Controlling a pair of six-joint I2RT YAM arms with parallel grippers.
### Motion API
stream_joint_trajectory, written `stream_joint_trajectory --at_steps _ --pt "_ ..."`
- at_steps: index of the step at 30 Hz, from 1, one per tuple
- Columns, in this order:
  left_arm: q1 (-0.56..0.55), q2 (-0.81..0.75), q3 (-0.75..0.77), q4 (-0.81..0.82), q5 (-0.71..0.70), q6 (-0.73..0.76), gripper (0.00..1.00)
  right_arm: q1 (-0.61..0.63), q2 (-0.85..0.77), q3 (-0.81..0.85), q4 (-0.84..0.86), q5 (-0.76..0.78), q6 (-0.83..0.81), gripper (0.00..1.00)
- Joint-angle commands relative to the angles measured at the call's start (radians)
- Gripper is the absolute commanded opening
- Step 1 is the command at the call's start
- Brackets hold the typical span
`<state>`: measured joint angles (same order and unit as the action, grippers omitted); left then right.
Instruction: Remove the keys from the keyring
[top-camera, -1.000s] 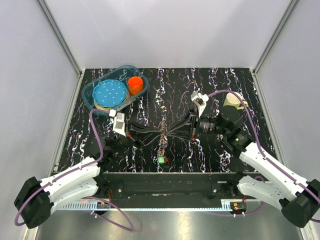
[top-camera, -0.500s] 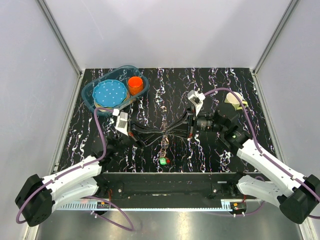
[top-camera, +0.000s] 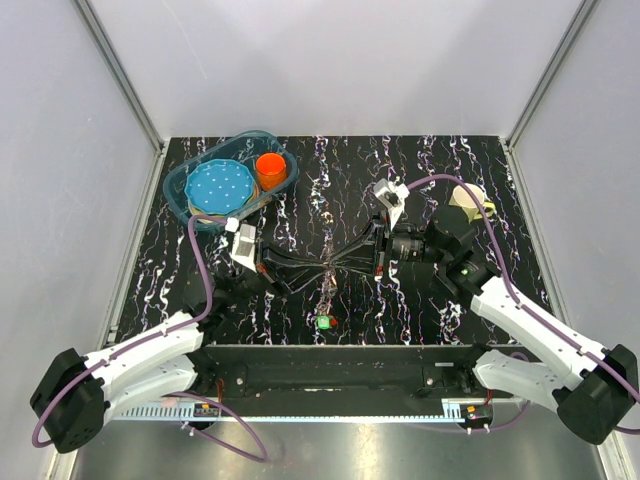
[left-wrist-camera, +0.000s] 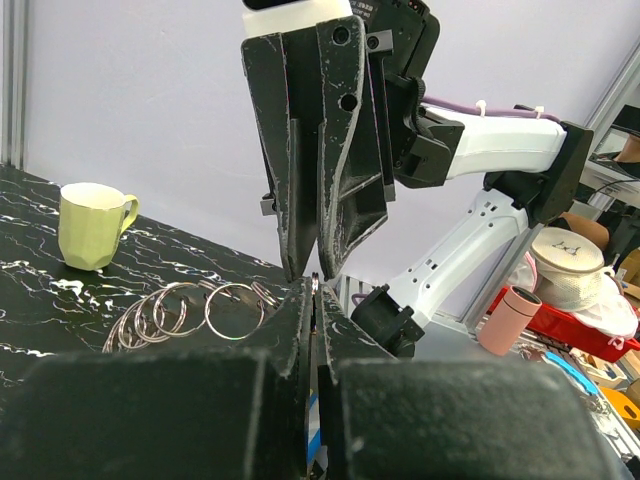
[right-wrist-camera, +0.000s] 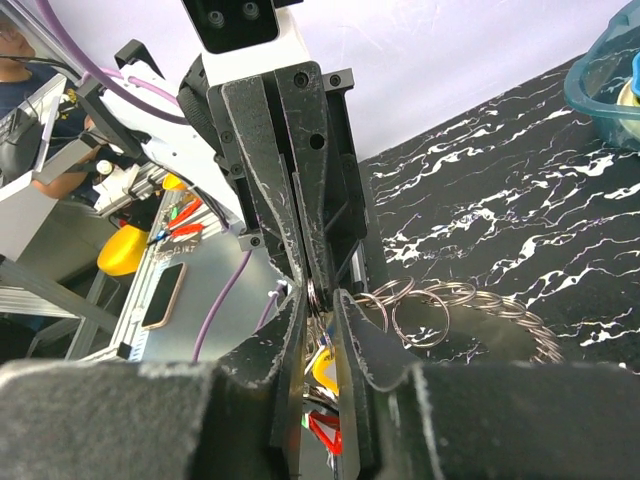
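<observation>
Both grippers meet tip to tip above the middle of the table. My left gripper (top-camera: 321, 269) (left-wrist-camera: 316, 290) is shut on a thin metal keyring (left-wrist-camera: 319, 283). My right gripper (top-camera: 336, 266) (right-wrist-camera: 318, 300) pinches the same keyring (right-wrist-camera: 313, 296) from the opposite side, with a narrow gap between its fingers. The keys (top-camera: 326, 296) hang in a bunch below the tips, ending in a green piece (top-camera: 323, 322). Yellow (right-wrist-camera: 326, 370) and red (right-wrist-camera: 322, 432) pieces show under the right fingers. A chain of linked rings (left-wrist-camera: 190, 310) (right-wrist-camera: 450, 300) hangs in the air at the tips.
A blue basin (top-camera: 180, 180) at the back left holds a blue dotted plate (top-camera: 218, 187) and an orange cup (top-camera: 270, 168). A pale yellow-green mug (top-camera: 466, 200) (left-wrist-camera: 92, 225) stands at the back right. The table's front edge is close below the bunch.
The right wrist has shifted slightly left and back. Both grippers stay joined at the ring; the hanging bunch has swung a little.
</observation>
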<state>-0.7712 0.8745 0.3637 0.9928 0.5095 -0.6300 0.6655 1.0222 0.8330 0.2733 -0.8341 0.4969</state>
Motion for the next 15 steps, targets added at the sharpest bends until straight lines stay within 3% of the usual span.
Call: stream_joint_trajectory --at_steps 1,9,12,13,15 --pt "0.004 -0.02 0.035 0.112 0.001 -0.002 0.0 0.002 0.01 -0.008 0.084 -0.031 0.04 0.21" --pt "0.004 -0.029 0.044 0.087 0.003 0.007 0.0 0.003 0.01 -0.015 0.055 -0.036 0.02 0.21" --pt "0.004 -0.035 0.044 0.078 -0.003 0.018 0.0 0.003 0.01 -0.026 0.069 -0.045 0.023 0.1" --pt "0.004 -0.034 0.044 0.078 -0.005 0.016 0.0 0.003 0.01 -0.026 0.076 -0.046 0.028 0.0" --pt "0.004 -0.028 0.044 0.076 -0.008 0.013 0.0 0.003 0.003 -0.028 0.089 -0.049 0.034 0.0"
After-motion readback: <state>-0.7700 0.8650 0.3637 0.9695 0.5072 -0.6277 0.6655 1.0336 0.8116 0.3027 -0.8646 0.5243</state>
